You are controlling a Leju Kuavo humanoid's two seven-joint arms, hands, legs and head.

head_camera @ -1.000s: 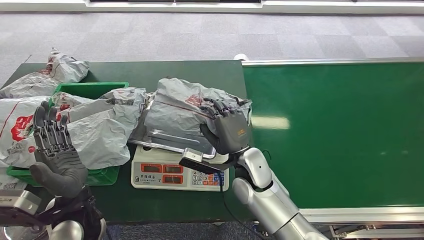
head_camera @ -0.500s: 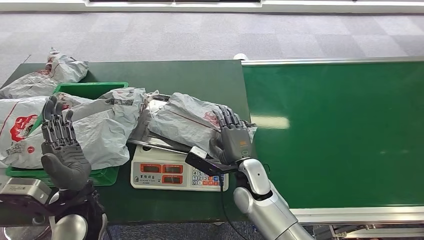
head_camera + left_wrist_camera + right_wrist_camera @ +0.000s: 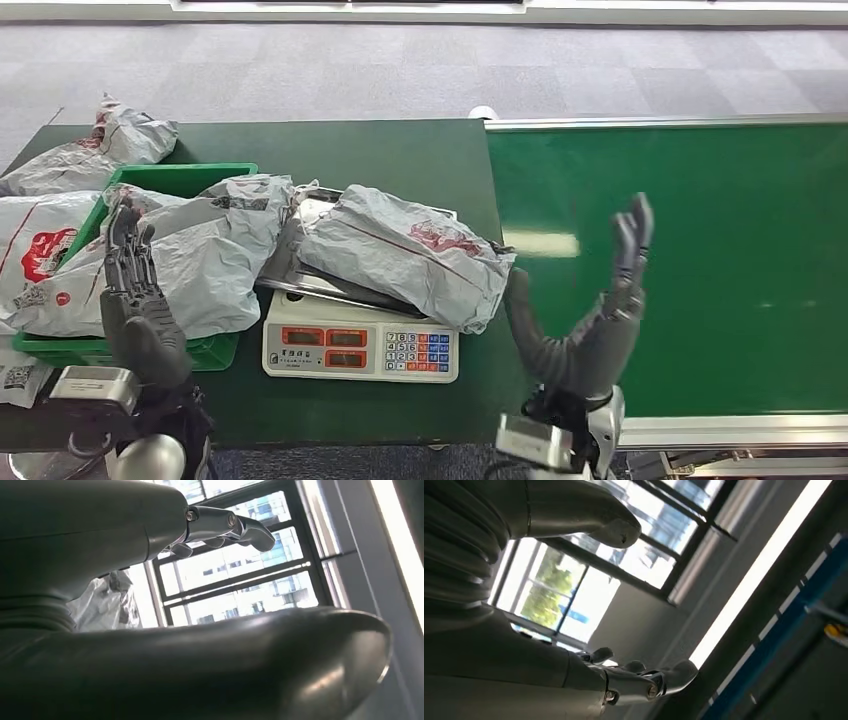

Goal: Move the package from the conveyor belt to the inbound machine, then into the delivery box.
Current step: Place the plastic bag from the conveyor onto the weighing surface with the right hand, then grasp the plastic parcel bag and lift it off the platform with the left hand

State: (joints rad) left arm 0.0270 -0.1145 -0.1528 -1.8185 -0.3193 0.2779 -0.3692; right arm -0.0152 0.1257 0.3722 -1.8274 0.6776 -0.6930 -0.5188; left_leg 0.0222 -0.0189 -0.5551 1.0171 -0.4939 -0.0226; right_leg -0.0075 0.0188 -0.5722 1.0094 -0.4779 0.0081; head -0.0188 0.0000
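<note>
With the package (image 3: 410,255) lying on the inbound machine (image 3: 360,345) and both the left robot hand (image 3: 135,300) and right robot hand (image 3: 590,320) released, I should grasp its near edge squarely before lifting toward the delivery box (image 3: 180,178).

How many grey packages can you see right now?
4, possibly more hidden: one package on the scale, one across the green bin, one left of it, one at the table's far-left corner.
</note>
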